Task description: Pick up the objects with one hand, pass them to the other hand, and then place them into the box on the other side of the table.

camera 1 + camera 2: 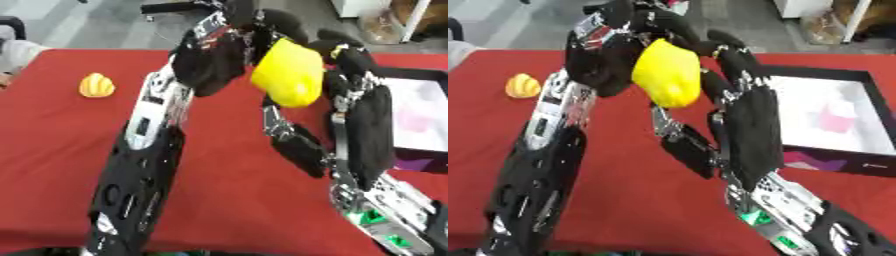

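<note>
Left eye view shows my two forearms rising from the near edge of the desk (pixel 227 200), its red cloth bare between them, and meeting above its middle. My right robot hand (pixel 367 120) stands with its palm turned inward toward the left; its fingers curl over the top of the yellow object (pixel 289 77) while its thumb reaches up to the object's underside. My left robot hand (pixel 210 60) presses in from the other side, its fingers bent against the object's left face. So the yellow object is up in the air between both robot hands, over the desk's centre, touching each. I judge this to be the pass itself: both hold it so that neither lets it fall while it changes sides.

The object is about as long as it is wide.

Farther off, near the desk's far left corner, a small ridged yellow-orange thing (pixel 96 85) lies alone. At the right edge the box (pixel 866 120) sits, black-walled with a pale floor and something pink in it. I judge that is where the object goes.
</note>
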`<state>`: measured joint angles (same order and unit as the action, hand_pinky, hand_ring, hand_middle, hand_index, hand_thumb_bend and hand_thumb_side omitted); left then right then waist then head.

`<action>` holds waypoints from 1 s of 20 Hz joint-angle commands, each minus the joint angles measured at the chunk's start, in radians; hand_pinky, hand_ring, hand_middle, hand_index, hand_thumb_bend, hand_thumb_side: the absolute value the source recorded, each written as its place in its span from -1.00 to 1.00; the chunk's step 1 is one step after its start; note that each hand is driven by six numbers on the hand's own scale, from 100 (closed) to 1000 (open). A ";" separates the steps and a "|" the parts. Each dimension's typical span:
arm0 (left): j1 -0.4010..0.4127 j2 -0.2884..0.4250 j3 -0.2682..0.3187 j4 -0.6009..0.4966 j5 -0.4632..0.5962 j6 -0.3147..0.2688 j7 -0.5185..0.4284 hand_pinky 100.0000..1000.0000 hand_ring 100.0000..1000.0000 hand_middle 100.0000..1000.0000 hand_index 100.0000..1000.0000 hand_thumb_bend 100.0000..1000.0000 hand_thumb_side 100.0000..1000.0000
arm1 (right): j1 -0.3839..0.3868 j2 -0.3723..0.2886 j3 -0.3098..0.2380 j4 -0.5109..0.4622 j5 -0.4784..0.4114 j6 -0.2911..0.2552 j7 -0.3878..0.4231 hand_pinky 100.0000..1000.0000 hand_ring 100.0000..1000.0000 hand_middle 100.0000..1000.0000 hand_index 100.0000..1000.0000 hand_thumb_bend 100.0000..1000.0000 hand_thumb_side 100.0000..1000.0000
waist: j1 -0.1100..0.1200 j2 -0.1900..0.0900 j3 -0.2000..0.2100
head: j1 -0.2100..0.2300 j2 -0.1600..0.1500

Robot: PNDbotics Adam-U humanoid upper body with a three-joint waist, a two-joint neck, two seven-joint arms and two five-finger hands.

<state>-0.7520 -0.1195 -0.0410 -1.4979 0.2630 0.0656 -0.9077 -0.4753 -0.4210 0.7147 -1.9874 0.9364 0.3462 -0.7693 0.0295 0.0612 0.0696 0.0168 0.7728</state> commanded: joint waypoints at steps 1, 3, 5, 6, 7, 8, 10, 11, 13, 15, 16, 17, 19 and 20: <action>-0.015 0.024 0.030 -0.031 0.000 -0.004 0.001 0.54 0.43 0.36 0.59 -0.71 0.73 | -0.009 -0.007 -0.005 -0.013 -0.001 0.139 -0.138 0.06 0.52 0.16 -0.61 -1.00 -0.04 | -0.003 -0.008 0.003 | -0.007 -0.003; -0.007 0.032 0.034 -0.033 -0.005 -0.001 0.001 0.54 0.42 0.36 0.58 -0.71 0.74 | -0.007 -0.007 -0.004 -0.013 -0.003 0.142 -0.138 0.05 0.53 0.16 -0.61 -1.00 -0.04 | -0.004 -0.008 0.005 | -0.009 -0.003; 0.001 0.039 0.038 -0.033 -0.010 0.001 0.001 0.53 0.42 0.35 0.58 -0.71 0.75 | -0.006 -0.007 -0.003 -0.013 -0.007 0.145 -0.138 0.05 0.54 0.16 -0.61 -1.00 -0.04 | -0.005 -0.008 0.006 | -0.010 -0.003; 0.004 0.043 0.042 -0.034 -0.012 0.002 0.001 0.53 0.42 0.34 0.57 -0.71 0.74 | -0.005 -0.007 -0.003 -0.013 -0.008 0.146 -0.138 0.05 0.54 0.16 -0.61 -1.00 -0.04 | -0.005 -0.008 0.007 | -0.010 -0.003; 0.007 0.046 0.047 -0.035 -0.012 0.002 0.001 0.53 0.42 0.34 0.57 -0.71 0.74 | -0.004 -0.007 -0.004 -0.013 -0.010 0.148 -0.138 0.05 0.54 0.16 -0.61 -1.00 -0.04 | -0.005 -0.008 0.007 | -0.011 -0.003; 0.010 0.050 0.055 -0.038 -0.011 0.003 0.001 0.53 0.42 0.34 0.56 -0.71 0.72 | -0.002 -0.008 -0.006 -0.013 -0.015 0.151 -0.138 0.04 0.56 0.16 -0.60 -1.00 -0.04 | -0.006 -0.009 0.008 | -0.012 -0.003; 0.016 0.060 0.076 -0.045 -0.002 0.005 0.001 0.53 0.41 0.34 0.55 -0.71 0.71 | -0.002 -0.013 -0.014 -0.013 -0.027 0.159 -0.138 0.03 0.58 0.16 -0.60 -1.00 -0.04 | -0.006 -0.009 0.009 | -0.014 -0.003; 0.020 0.066 0.087 -0.050 0.002 0.006 0.001 0.52 0.41 0.34 0.54 -0.72 0.71 | -0.003 -0.017 -0.019 -0.013 -0.035 0.163 -0.138 0.03 0.58 0.16 -0.60 -1.00 -0.04 | -0.006 -0.010 0.010 | -0.016 -0.003; 0.030 0.082 0.115 -0.062 0.008 0.005 0.001 0.51 0.39 0.32 0.51 -0.75 0.66 | -0.003 -0.031 -0.031 -0.013 -0.055 0.171 -0.138 0.02 0.60 0.16 -0.60 -1.00 -0.04 | -0.006 -0.010 0.012 | -0.025 -0.003; 0.046 0.100 0.146 -0.077 0.018 0.004 0.012 0.50 0.38 0.31 0.49 -0.78 0.64 | -0.001 -0.057 -0.047 -0.013 -0.082 0.182 -0.138 0.01 0.61 0.16 -0.60 -1.00 -0.04 | -0.005 -0.009 0.016 | -0.041 -0.003; 0.056 0.110 0.159 -0.086 0.024 0.004 0.024 0.50 0.38 0.30 0.48 -0.78 0.63 | 0.000 -0.072 -0.057 -0.013 -0.097 0.188 -0.138 0.01 0.61 0.16 -0.60 -1.00 -0.04 | -0.005 -0.009 0.018 | -0.053 -0.003; 0.067 0.120 0.171 -0.097 0.029 0.005 0.037 0.50 0.38 0.30 0.48 -0.79 0.63 | 0.003 -0.088 -0.068 -0.013 -0.114 0.196 -0.138 0.00 0.63 0.16 -0.60 -1.00 -0.04 | -0.005 -0.008 0.019 | -0.065 -0.003; 0.088 0.138 0.190 -0.117 0.036 0.010 0.062 0.50 0.37 0.30 0.47 -0.79 0.62 | 0.010 -0.118 -0.093 -0.013 -0.145 0.214 -0.138 -0.01 0.64 0.16 -0.60 -1.00 -0.04 | -0.005 -0.007 0.022 | -0.091 -0.003; 0.099 0.150 0.199 -0.126 0.038 0.011 0.073 0.50 0.37 0.29 0.47 -0.80 0.62 | 0.016 -0.136 -0.110 -0.013 -0.161 0.226 -0.138 -0.02 0.66 0.16 -0.60 -1.00 -0.05 | -0.004 -0.006 0.023 | -0.106 -0.003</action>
<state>-0.6409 0.0027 0.1421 -1.5940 0.2910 0.0754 -0.8506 -0.4495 -0.5209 0.6321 -1.9874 0.7958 0.3855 -0.7303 0.0260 0.0624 0.0921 -0.0737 0.7728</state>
